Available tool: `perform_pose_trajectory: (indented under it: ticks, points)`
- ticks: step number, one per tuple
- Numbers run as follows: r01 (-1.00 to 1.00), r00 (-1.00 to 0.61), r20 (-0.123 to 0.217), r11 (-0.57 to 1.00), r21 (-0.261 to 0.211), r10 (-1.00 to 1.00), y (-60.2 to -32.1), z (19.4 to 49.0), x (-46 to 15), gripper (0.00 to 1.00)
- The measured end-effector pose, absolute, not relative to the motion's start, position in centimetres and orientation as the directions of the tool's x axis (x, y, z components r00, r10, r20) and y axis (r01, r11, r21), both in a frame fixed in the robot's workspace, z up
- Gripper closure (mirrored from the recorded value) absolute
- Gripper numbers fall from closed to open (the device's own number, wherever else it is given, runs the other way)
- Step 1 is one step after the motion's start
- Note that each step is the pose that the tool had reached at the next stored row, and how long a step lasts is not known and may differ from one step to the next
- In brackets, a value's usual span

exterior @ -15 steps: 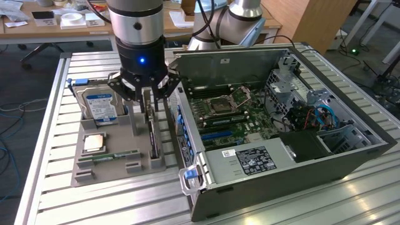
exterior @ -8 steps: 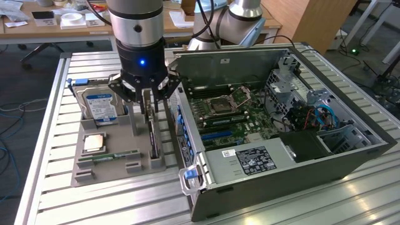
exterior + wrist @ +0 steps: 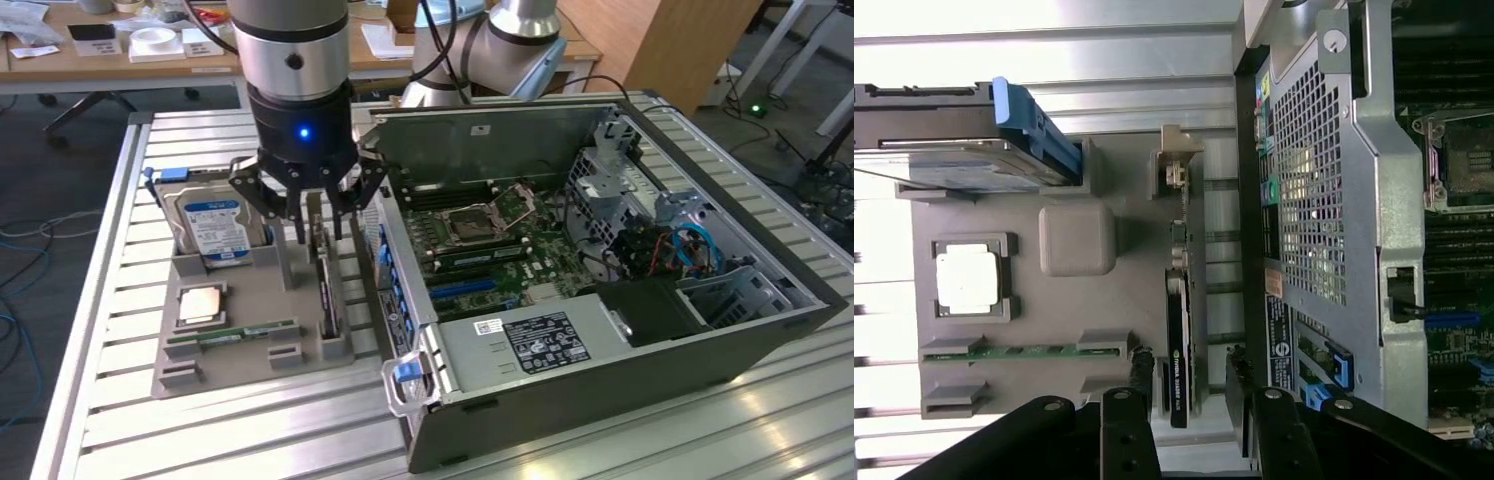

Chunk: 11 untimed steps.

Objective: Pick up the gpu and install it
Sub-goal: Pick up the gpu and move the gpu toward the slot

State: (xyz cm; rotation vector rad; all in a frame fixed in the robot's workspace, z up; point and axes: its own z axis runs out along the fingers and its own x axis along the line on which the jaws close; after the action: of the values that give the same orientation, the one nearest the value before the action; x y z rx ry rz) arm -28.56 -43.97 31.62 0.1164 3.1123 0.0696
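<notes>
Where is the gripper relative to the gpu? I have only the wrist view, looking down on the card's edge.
Observer: In the exterior view the gripper hangs over the gpu at its end farther from the camera, open, one finger on each side. The card stands on edge in a grey holder.
Operator: How does the computer case lie?
Observer: On its side, open, motherboard facing up.
Operator: And the blue-edged thing in the holder?
Observer: A hard drive, upright, showing a blue-white label.
</notes>
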Motion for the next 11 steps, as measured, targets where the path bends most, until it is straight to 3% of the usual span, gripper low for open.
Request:
perform_pose_trajectory:
  ticks: [11]
  points:
    - [0.074, -0.997, -0.024, 0.996, 0.045, 0.075, -44.0, 29.6, -28.6, 0.57]
